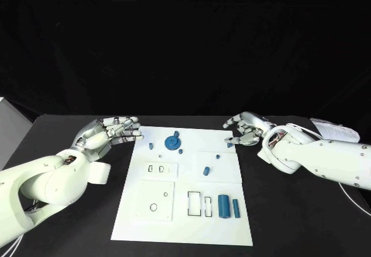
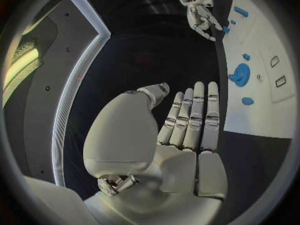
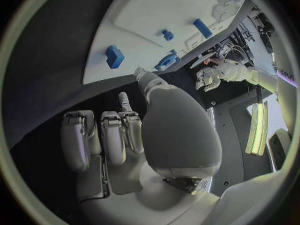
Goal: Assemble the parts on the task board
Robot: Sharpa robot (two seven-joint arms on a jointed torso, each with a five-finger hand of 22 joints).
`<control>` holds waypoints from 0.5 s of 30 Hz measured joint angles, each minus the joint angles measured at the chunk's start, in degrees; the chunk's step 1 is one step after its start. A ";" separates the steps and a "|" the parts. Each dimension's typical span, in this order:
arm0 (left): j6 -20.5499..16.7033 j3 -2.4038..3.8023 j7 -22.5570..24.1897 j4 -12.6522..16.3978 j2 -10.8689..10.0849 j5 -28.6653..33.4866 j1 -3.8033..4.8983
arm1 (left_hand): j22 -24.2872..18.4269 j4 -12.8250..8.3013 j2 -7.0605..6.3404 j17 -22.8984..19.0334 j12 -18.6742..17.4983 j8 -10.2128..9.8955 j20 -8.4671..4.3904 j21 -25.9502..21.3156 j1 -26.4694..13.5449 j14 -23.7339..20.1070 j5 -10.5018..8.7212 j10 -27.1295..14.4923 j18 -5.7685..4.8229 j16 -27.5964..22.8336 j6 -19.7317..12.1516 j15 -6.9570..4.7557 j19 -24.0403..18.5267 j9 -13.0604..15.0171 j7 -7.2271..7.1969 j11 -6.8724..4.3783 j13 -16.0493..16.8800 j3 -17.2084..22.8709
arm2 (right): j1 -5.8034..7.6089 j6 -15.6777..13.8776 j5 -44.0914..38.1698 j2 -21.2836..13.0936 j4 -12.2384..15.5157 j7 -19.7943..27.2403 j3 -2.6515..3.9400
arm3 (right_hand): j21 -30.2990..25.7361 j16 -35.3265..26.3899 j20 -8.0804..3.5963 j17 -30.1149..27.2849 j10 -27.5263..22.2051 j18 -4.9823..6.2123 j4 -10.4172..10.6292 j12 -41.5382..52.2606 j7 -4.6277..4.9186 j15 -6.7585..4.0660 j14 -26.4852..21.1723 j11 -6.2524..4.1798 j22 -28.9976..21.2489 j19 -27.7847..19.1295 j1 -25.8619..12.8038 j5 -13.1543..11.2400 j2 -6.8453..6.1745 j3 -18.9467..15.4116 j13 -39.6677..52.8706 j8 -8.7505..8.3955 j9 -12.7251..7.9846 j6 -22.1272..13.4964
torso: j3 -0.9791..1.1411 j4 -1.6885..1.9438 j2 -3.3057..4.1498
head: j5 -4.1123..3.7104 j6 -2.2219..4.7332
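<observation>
The white task board [image 1: 185, 225] lies mid-table. On its far half sit a blue gear-like disc [image 1: 173, 143] and several small blue parts, one [image 1: 229, 143] at the right edge. Two blue cylinders [image 1: 222, 205] lie near the front right. My left hand [image 1: 112, 133] hovers at the board's far left corner, fingers partly open, holding nothing. My right hand [image 1: 247, 130] hovers at the far right corner, fingers loosely bent, empty, just beyond the edge part. The left wrist view shows the left hand [image 2: 187, 125] beside the disc [image 2: 240, 75]. The right wrist view shows the right hand [image 3: 119, 135] near a blue block [image 3: 114, 56].
Raised white plates with slots [image 1: 161, 169] and a hole [image 1: 153, 206] stand on the board's left half, and rectangular outlines [image 1: 199, 203] lie beside the cylinders. Black table [image 1: 294, 214] surrounds the board. A white object [image 1: 8, 128] stands at the far left edge.
</observation>
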 measured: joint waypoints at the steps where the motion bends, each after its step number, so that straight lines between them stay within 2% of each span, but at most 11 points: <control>1: 0.02 -0.01 0.00 -0.02 0.00 0.00 -0.01 | 0.00 0.00 0.00 0.00 0.00 0.00 0.00 0.00 0.00 0.00 0.00 0.00 0.00 0.00 0.00 0.00 0.00 0.00 0.00 0.00 0.00 0.00 | -0.10 0.12 -0.04 -0.10 -0.08 0.22 -0.01 | 0.00 0.00 0.07 0.00 -0.05 0.00 0.63 -0.11 0.06 0.11 -0.10 0.26 0.00 0.04 0.62 0.00 0.19 -1.35 0.00 -0.31 -0.05 -0.32 | 0.00 0.01 -0.02 | -0.03 -0.05; 4: 0.07 -0.02 0.00 -0.11 0.00 0.00 -0.03 | 0.00 0.00 0.00 0.00 0.00 0.00 0.00 0.00 0.00 0.00 0.00 0.00 0.00 0.00 0.00 0.00 0.00 0.00 0.00 0.00 0.00 0.00 | -0.49 0.52 -0.19 -0.49 -0.25 0.85 -0.06 | 0.00 0.00 0.07 0.00 -0.01 -0.01 3.40 -0.39 0.32 0.11 -0.10 0.40 0.00 0.04 2.77 0.00 0.56 -5.51 0.00 -1.09 -0.05 -0.69 | -0.03 0.02 -0.07 | -0.13 -0.14; 7: 0.12 -0.02 0.01 -0.16 0.00 0.00 -0.03 | 0.00 0.00 0.00 -0.01 0.00 0.00 0.00 0.00 0.00 0.00 0.00 0.00 0.00 0.00 0.00 0.00 0.00 0.00 0.00 0.00 0.00 0.00 | -0.84 0.91 -0.33 -0.86 -0.27 1.27 -0.14 | -0.10 0.00 0.07 0.00 0.00 0.00 5.17 -0.39 0.32 0.31 0.09 0.40 0.00 0.04 3.91 0.00 0.71 -7.28 0.00 -1.41 -0.05 -0.69 | -0.08 0.02 -0.07 | -0.16 -0.17; 15: 0.25 -0.02 0.02 -0.18 0.03 0.00 -0.05 | 0.00 0.00 0.00 0.10 0.00 0.00 0.00 0.00 0.00 -0.21 0.00 0.00 0.01 0.00 0.00 -0.21 0.00 0.00 0.00 0.00 0.00 0.00 | -1.35 1.44 -0.94 -1.04 -0.62 1.59 -0.22 | -0.24 0.00 0.07 0.00 0.00 0.00 5.87 -0.39 0.32 0.31 0.10 0.41 -0.01 0.04 3.93 0.00 0.71 -7.98 0.04 -1.41 -0.05 -0.69 | -0.14 -0.06 -0.09 | -0.38 -0.21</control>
